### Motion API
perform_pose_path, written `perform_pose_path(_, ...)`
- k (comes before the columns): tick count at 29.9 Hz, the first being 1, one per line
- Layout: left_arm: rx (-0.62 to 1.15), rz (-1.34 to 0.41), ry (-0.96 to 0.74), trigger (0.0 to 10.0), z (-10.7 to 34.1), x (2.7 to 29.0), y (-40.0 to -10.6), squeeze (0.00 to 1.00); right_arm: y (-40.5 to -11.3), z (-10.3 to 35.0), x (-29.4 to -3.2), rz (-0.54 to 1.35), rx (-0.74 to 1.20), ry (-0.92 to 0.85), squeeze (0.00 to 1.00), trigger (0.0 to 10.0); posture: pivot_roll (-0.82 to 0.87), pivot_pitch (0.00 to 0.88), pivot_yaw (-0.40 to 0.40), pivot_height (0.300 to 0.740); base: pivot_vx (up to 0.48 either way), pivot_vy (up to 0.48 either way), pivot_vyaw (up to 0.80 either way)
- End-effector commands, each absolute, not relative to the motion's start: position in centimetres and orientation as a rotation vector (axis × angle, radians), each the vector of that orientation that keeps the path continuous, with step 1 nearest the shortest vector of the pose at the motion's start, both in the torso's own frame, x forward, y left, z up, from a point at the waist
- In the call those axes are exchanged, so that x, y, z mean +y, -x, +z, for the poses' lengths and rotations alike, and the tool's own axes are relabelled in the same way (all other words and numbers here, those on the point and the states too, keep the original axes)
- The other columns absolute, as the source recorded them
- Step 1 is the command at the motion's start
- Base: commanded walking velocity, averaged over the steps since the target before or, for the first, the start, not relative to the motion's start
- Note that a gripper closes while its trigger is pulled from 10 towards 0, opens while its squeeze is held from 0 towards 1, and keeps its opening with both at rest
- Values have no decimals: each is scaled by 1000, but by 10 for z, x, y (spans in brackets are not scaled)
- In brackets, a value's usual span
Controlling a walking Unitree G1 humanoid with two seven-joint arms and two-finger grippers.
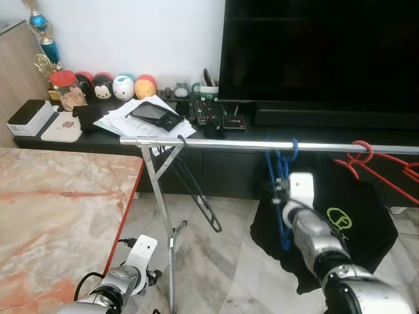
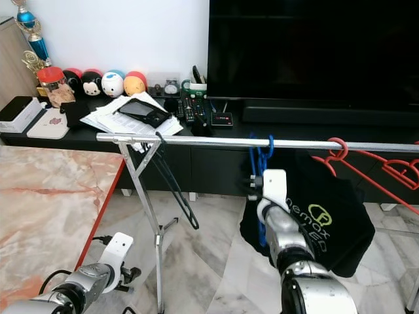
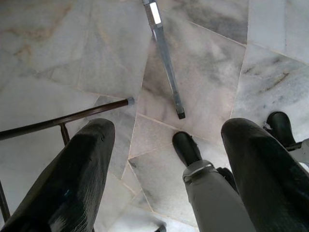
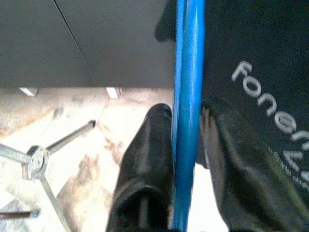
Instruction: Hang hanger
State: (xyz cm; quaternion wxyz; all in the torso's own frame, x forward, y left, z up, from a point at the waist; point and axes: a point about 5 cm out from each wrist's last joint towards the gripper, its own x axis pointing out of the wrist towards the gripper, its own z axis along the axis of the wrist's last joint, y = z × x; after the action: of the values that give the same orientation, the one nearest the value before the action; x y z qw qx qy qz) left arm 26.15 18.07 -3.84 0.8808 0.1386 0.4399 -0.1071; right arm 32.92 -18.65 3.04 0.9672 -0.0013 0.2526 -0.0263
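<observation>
big black tv [image 1: 321,52] on a low dark console [image 1: 163,134], littered with papers [image 1: 141,121], remotes [image 1: 201,111], round plush toys [image 1: 123,86]. marble-look table [image 1: 59,216] at the robot's left, pale marble floor [image 1: 216,255]. silver clothes rail [image 1: 216,142] runs across the front on a folding stand [image 1: 163,196]. black t-shirt [image 1: 340,222] behind an empty blue hanger on the rail, hook over the bar. red hanger [image 1: 376,167] just beside it, further right. right gripper [image 4: 186,145] raised to the blue hanger, fingers clamped on its blue stem. left gripper [image 3: 166,140] at about table-top height by the stand, fingers spread, holding nothing.
</observation>
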Motion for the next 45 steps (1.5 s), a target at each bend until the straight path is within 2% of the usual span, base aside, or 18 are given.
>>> perform_pose_path(1,921,-221,-306,10000,-38,184,-261,0,-334,37,-189,-67,469,-5,1000,10000,-67,0,-16,740,0,0,0)
perform_pose_path(17,919,-223,-307,10000,-38,184,-261,0,-331,41,-197,-96,353,8,1000,10000,-72,0,-17,740,0,0,0)
perform_pose_path(26,917,-229,-315,10000,-38,184,-262,0,-316,42,-206,-105,234,33,1000,10000,-80,0,-16,740,0,0,0)
perform_pose_path(35,916,-234,-322,10000,-37,184,-262,0,-301,62,-203,-122,124,93,1000,10000,-83,0,-15,740,0,0,0)
perform_pose_path(39,915,-233,-323,10000,-37,184,-262,0,-292,71,-219,-340,126,105,1000,10000,-84,0,-15,740,0,0,0)
perform_pose_path(45,913,-234,-324,10000,-37,184,-263,0,-288,75,-237,-546,164,101,1000,10000,-82,0,-16,740,0,0,0)
